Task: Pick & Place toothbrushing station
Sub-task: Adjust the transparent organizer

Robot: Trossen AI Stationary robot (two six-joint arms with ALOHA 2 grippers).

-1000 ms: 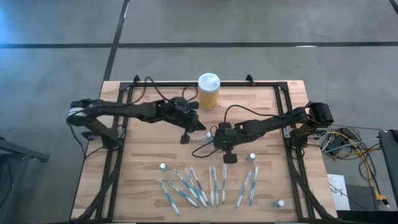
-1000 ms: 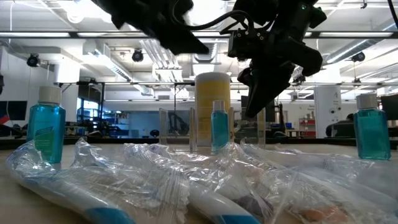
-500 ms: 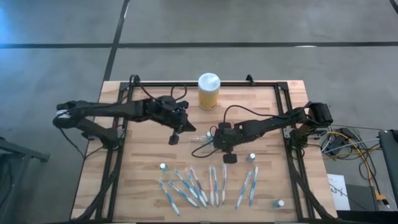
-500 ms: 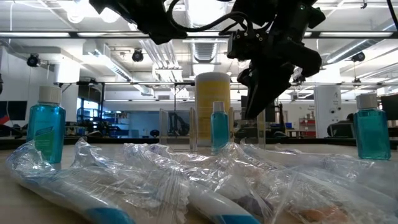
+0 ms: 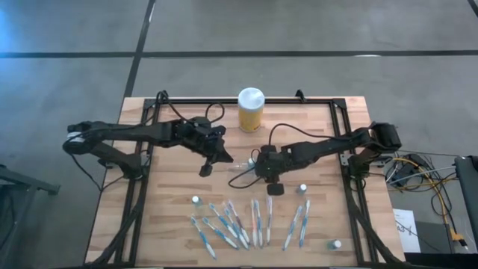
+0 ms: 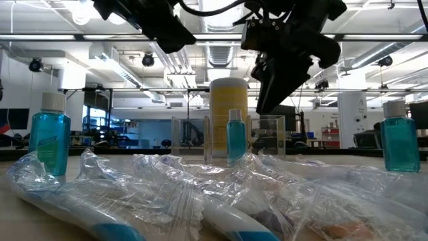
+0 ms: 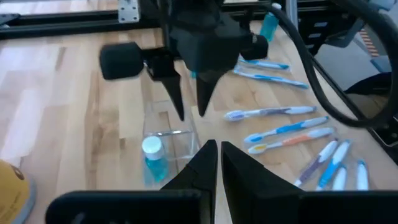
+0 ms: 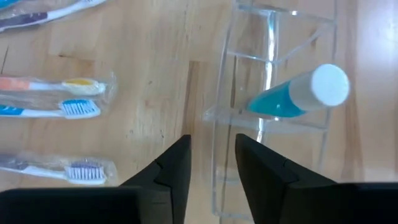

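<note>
Reaching in from the table's left side, the left gripper (image 5: 207,166) hangs over bare wood left of centre, its two fingers (image 7: 205,163) pressed almost together with nothing between them. Just to its right, near the middle of the table (image 5: 172,194), stands the clear holder (image 5: 243,170), with one blue white-capped tube (image 8: 298,94) upright inside a compartment. The right gripper (image 5: 258,169) hovers directly above the holder's edge; its fingers (image 8: 173,167) are spread apart and grip nothing, one on either side of a clear wall. Behind the holder, at the far edge, sits a yellow jar with white lid (image 5: 251,109). Along the near edge, wrapped toothbrushes (image 5: 239,223) lie in a loose row, with small blue tubes standing among them: one (image 5: 195,201) at the row's left end, one (image 5: 302,189) right of centre, and one (image 5: 336,244) near the front right corner.
</note>
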